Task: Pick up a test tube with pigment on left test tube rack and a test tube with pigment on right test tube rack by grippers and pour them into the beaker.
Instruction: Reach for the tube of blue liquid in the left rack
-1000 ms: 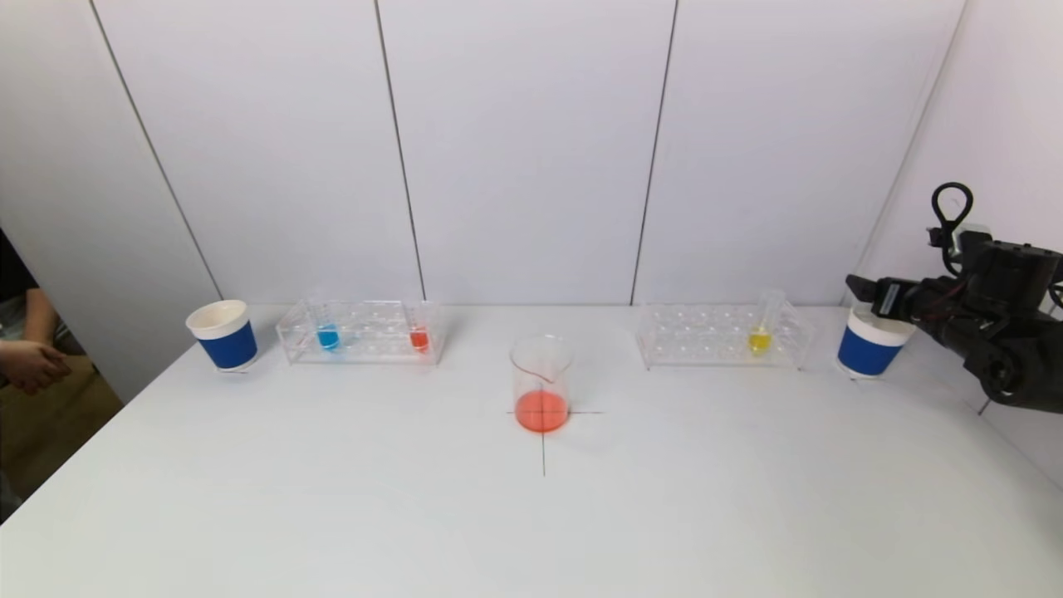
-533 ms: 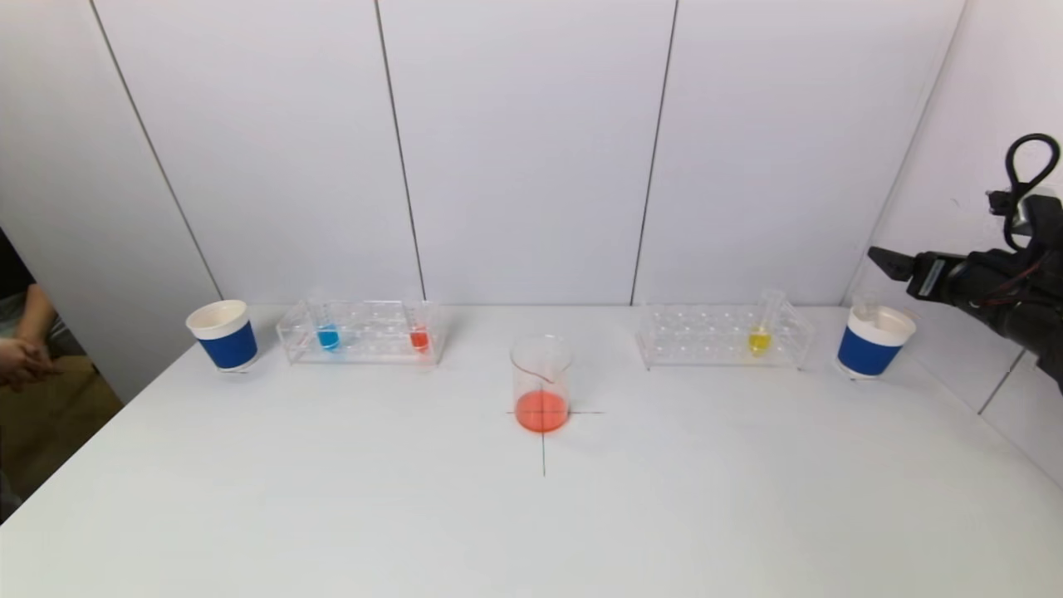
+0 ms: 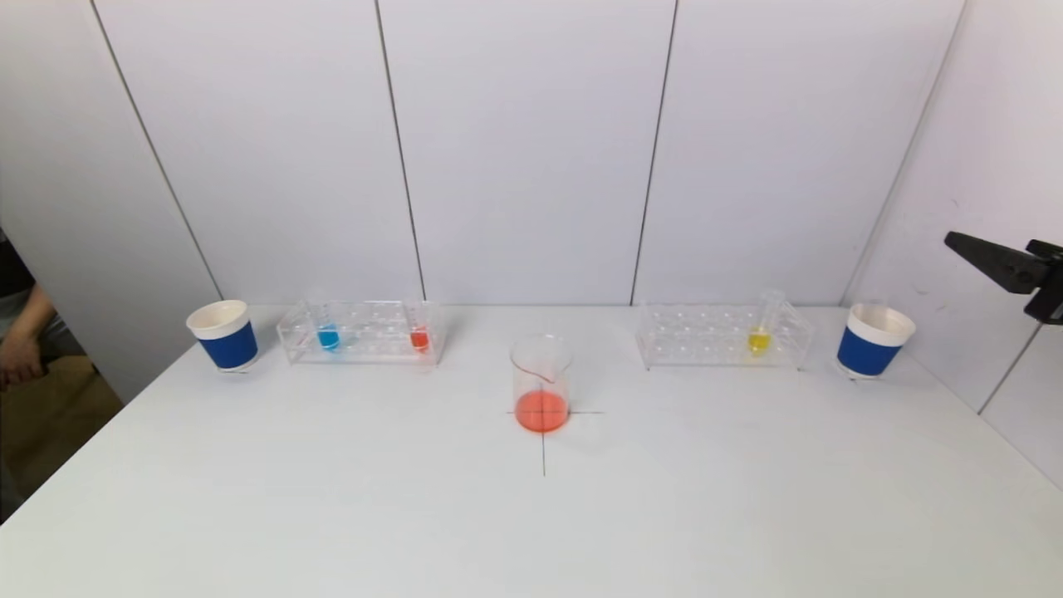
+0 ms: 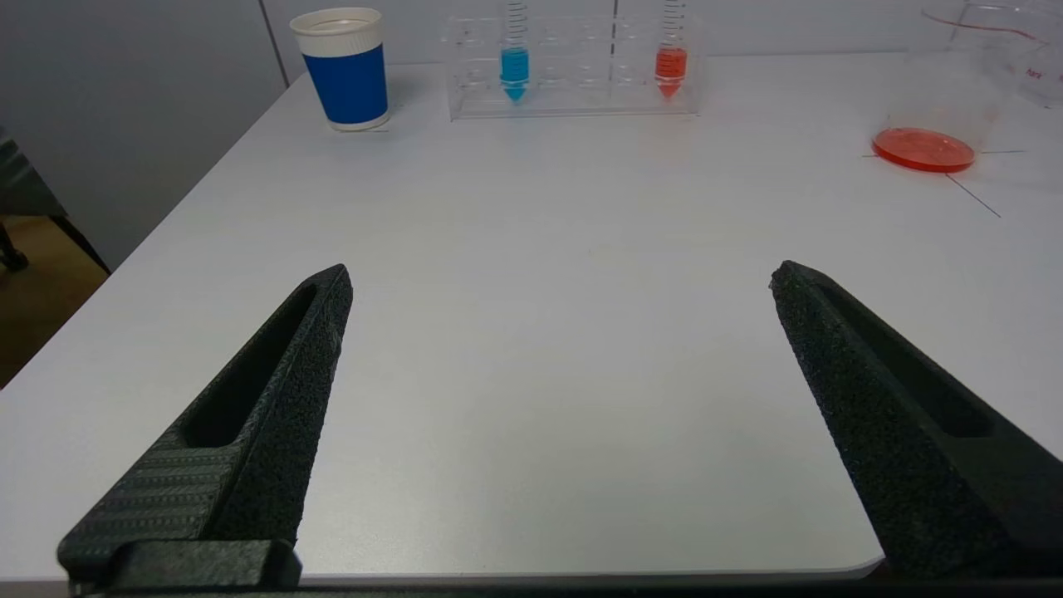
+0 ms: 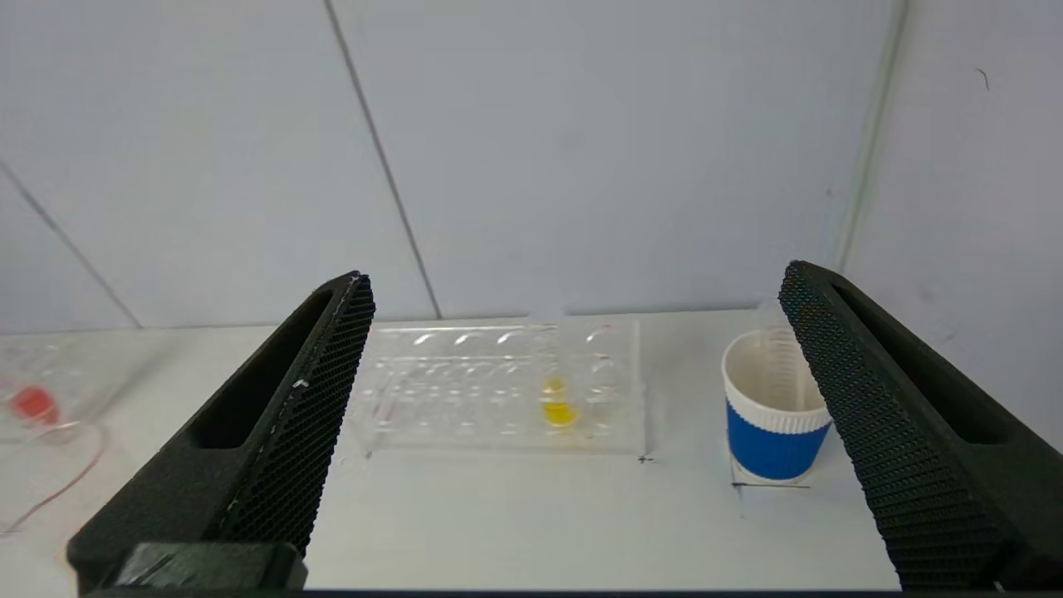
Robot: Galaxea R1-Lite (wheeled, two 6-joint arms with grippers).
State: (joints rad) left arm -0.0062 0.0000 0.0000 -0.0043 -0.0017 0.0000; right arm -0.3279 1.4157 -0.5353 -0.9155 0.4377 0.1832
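Observation:
The left rack [image 3: 361, 332] holds a blue-pigment tube [image 3: 328, 335] and a red-pigment tube [image 3: 419, 337]. The right rack [image 3: 718, 336] holds a yellow-pigment tube [image 3: 759, 336]. The glass beaker [image 3: 541, 382] stands at the table's centre on a cross mark, with orange-red liquid in its bottom. My right gripper [image 5: 577, 274] is open and empty, raised at the far right edge of the head view [image 3: 996, 259], above and right of the right cup. My left gripper [image 4: 560, 270] is open and empty over the table's near left edge; it is out of the head view.
A blue and white cup [image 3: 222, 334] stands left of the left rack. A matching cup [image 3: 872, 340] stands right of the right rack, with an empty clear tube [image 5: 776, 365] in it. A person's arm [image 3: 18, 345] shows at the far left. Walls close the back and right.
My right gripper has risen and pulled back to the right, away from the right cup, and is now mostly out of the head view. The person's hand has drawn back.

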